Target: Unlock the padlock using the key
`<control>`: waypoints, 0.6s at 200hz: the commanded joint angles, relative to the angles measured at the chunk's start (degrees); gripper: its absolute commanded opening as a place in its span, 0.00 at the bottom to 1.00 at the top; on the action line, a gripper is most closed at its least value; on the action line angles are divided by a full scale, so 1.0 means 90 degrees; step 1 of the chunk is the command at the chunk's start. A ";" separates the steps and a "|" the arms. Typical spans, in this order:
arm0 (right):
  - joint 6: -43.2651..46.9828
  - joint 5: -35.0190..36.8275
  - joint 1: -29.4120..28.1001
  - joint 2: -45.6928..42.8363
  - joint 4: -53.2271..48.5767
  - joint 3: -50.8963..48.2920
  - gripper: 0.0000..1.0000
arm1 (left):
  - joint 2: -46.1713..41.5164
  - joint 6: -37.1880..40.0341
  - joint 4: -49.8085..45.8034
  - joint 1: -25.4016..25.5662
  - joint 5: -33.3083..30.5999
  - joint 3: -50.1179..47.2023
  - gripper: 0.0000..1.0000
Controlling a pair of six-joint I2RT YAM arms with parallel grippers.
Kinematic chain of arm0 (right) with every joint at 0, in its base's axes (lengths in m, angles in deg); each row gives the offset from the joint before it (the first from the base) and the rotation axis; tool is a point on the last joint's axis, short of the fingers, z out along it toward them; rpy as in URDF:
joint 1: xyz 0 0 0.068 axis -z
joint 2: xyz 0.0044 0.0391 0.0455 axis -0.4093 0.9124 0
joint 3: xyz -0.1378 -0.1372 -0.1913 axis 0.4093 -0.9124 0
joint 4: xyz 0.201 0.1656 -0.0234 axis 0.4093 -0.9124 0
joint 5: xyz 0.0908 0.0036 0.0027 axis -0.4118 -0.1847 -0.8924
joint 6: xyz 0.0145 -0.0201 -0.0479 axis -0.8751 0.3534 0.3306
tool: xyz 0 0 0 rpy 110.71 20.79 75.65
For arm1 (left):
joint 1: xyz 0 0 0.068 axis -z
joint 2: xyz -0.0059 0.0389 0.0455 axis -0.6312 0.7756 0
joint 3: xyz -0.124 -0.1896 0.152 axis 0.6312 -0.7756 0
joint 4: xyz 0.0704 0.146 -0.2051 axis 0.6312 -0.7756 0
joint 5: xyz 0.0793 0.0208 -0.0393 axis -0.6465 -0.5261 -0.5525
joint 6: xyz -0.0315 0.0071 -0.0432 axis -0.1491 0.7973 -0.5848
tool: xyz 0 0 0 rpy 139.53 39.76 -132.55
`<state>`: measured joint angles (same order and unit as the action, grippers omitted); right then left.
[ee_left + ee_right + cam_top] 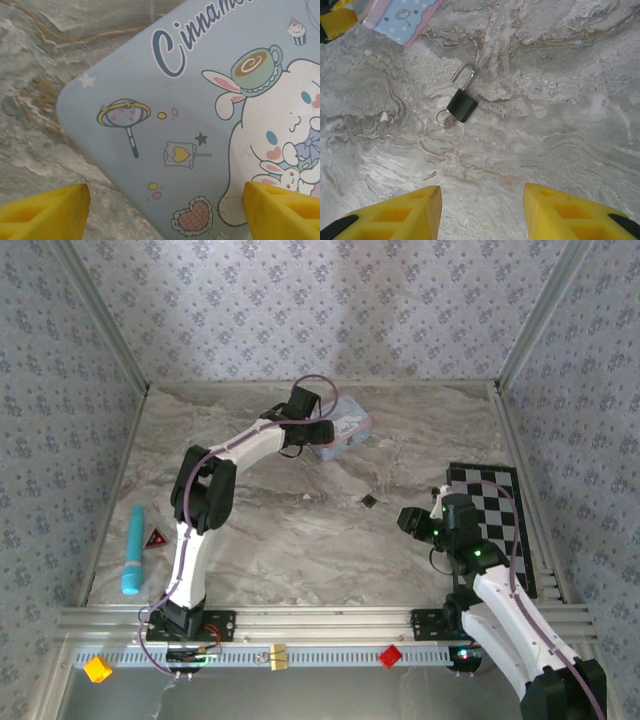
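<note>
Yellow jaws of the right arm point(500, 600) hover parted near the padlock point(462, 105).

Each arm is built from white link housings joined by dark, near-black joint modules. The left arm point(188, 550) and the right arm point(500, 605) each carry a thin purple cable. The left cable point(318, 377) forms a loop at the far end of its arm, and the right cable point(516, 565) follows the white link. The left base point(190, 622) and the right base point(440, 622) are black blocks. A green indicator lamp point(478, 553) glows on the right arm. The left end effector point(162, 215) and the right end effector point(482, 212) have yellow fingers point(575, 215) with recessed rectangular pockets and black outer sections.
</note>
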<state>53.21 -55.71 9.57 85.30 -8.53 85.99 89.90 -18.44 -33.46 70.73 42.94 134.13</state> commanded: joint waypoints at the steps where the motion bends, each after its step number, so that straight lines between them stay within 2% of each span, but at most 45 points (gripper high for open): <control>1: -0.0114 0.0115 0.0016 -0.0133 -0.0296 -0.0051 0.48 | 0.0156 0.0304 -0.0690 -0.0042 -0.0373 0.0212 0.80; 41: -0.0099 0.0172 0.0024 -0.0205 -0.0441 0.0046 0.50 | -0.0626 0.0556 -0.0806 0.0024 -0.0275 0.0037 0.84; 60: -0.0060 0.0145 0.0056 -0.0215 -0.0644 0.0187 0.51 | -0.1267 0.0795 -0.0840 0.0103 -0.0910 -0.0332 0.89; 85: -0.0047 0.0125 0.0235 -0.0215 -0.0812 0.0426 0.53 | -0.2602 0.0958 -0.0345 0.0096 -0.1599 -0.1666 0.94; 120: 0.0262 0.0416 0.0491 -0.0176 -0.1020 0.0799 0.55 | -0.4966 0.1092 0.0625 0.0051 -0.2490 -0.3861 1.00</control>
<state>53.39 -54.62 12.68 83.95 -15.03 89.48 56.13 -10.79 -33.70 71.50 29.19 108.03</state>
